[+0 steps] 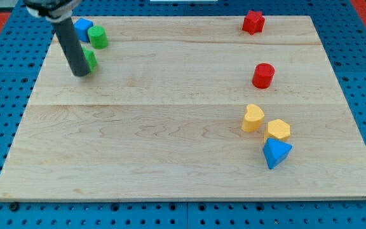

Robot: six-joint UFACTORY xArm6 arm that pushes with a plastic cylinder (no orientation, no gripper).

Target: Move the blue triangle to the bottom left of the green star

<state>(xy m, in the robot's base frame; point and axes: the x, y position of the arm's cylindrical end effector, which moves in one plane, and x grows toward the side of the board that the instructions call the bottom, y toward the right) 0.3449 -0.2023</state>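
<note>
On a pale wooden board over blue pegboard, my tip rests at the far left, touching or just in front of a green block whose shape the rod partly hides. The tip is a bare rod end and grips nothing. Just beyond sit a green cylinder and a blue block, close to the far edge. The blue triangle lies well apart at the near right, not far from the right edge, touching a yellow hexagon; a yellow heart sits just left of that. A red cylinder and red star stand farther back. The board's middle lies open between the two groups.
</note>
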